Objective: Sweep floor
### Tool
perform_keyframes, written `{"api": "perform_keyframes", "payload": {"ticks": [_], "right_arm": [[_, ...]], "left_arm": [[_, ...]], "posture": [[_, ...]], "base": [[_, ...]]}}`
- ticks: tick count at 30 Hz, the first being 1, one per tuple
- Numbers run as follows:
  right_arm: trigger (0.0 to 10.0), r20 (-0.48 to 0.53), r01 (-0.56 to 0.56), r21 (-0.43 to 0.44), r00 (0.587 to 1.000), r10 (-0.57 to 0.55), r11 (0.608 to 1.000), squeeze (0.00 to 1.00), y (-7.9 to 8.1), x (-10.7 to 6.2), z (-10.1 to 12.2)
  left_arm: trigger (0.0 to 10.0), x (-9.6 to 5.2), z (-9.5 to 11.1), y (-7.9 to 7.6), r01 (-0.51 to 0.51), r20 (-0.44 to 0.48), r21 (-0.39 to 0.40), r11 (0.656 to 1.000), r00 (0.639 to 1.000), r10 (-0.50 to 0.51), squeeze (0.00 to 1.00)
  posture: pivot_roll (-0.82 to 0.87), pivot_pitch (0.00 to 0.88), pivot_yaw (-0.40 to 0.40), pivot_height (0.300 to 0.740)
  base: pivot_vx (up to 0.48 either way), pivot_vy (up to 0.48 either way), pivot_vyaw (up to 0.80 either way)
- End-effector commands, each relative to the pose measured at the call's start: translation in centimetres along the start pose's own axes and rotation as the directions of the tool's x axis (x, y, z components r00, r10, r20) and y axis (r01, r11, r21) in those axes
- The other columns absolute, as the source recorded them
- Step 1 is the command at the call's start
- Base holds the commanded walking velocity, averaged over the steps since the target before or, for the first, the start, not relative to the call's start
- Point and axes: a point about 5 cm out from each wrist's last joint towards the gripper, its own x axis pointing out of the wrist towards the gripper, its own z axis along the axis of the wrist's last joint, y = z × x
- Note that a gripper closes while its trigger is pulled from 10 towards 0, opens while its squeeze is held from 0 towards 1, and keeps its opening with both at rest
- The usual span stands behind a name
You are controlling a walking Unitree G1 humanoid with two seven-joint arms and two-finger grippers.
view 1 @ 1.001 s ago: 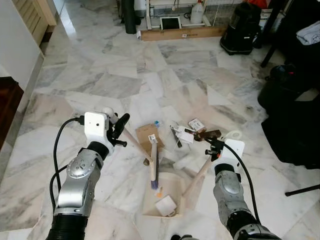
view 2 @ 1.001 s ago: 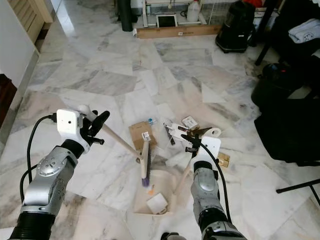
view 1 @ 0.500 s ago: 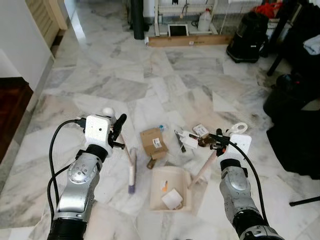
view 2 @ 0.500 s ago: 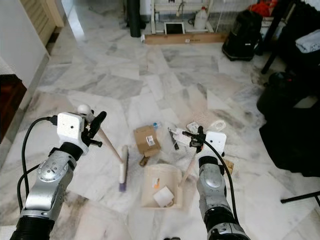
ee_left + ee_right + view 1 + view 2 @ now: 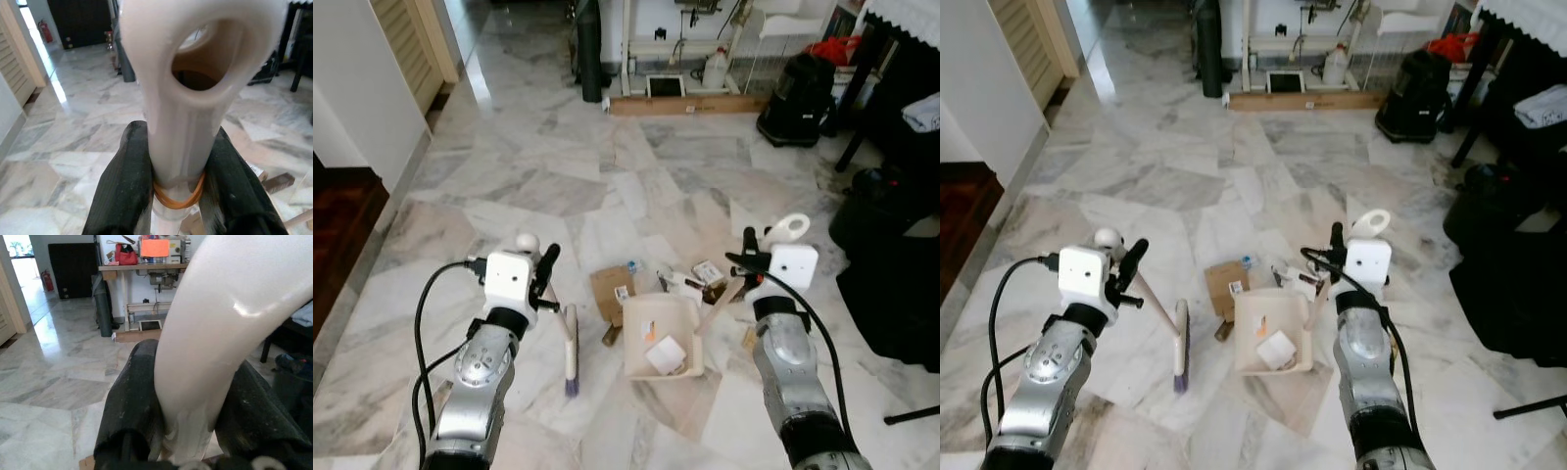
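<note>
My left gripper (image 5: 545, 279) is shut on the pale handle of a small broom (image 5: 570, 338), whose brush head rests on the marble floor to the left of the dustpan. In the left wrist view the black fingers (image 5: 122, 186) clamp the broom handle (image 5: 181, 98). My right gripper (image 5: 748, 257) is shut on the handle of a cream dustpan (image 5: 658, 333), which holds a white scrap and small bits. The black fingers (image 5: 132, 396) squeeze the dustpan handle (image 5: 220, 333) in the right wrist view. A brown cardboard box (image 5: 609, 290) and small litter (image 5: 706, 273) lie just beyond the pan.
A black vacuum (image 5: 793, 86) and a wooden board (image 5: 685, 103) stand at the far wall. Dark bags (image 5: 891, 255) crowd the right side, with a black stand leg (image 5: 911, 416) near them. A dark wooden step (image 5: 337, 215) borders the left.
The broom head swung left out of the dustpan's mouth. The dustpan moved forward up to the litter, its handle raised more upright. The camera has tilted up.
</note>
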Motion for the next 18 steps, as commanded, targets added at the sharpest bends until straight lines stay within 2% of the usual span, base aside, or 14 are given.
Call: {"api": "perform_keyframes", "payload": {"ticks": [1,5,11,18], "right_arm": [[10.0,0.043,0.006,0.005,0.999,-0.006,1.0,0.0,-0.1,0.0,1.2],[10.0,0.055,0.009,-0.024,0.998,-0.008,1.0,0.0,-1.1,-1.6,1.9],[10.0,0.029,0.022,-0.033,0.999,-0.021,0.999,0.0,-1.8,-3.2,2.0],[10.0,0.025,0.036,-0.013,0.999,-0.035,0.999,0.0,-1.7,-3.3,1.8]], "left_arm": [[10.0,-0.1,1.4,0.5,-0.019,0.077,0.036,0.999,0.997,0.016,0.0],[10.0,-0.5,2.0,1.3,-0.044,0.099,0.057,0.997,0.994,0.038,0.0],[10.0,-1.2,2.0,1.7,-0.06,0.093,0.067,0.996,0.994,0.054,0.0],[10.0,-1.4,1.8,1.7,-0.066,0.089,0.056,0.996,0.994,0.061,0.0]], "posture": [[0.04,0.023,0.003,0.74],[0.05,0.036,0.002,0.74],[0.05,0.042,0.004,0.74],[0.06,0.033,0.004,0.74]], "base": [[0.0,0.0,0.0],[0.0,0.0,0.0],[0.0,0.0,0.0],[0.0,0.0,0.0]]}}
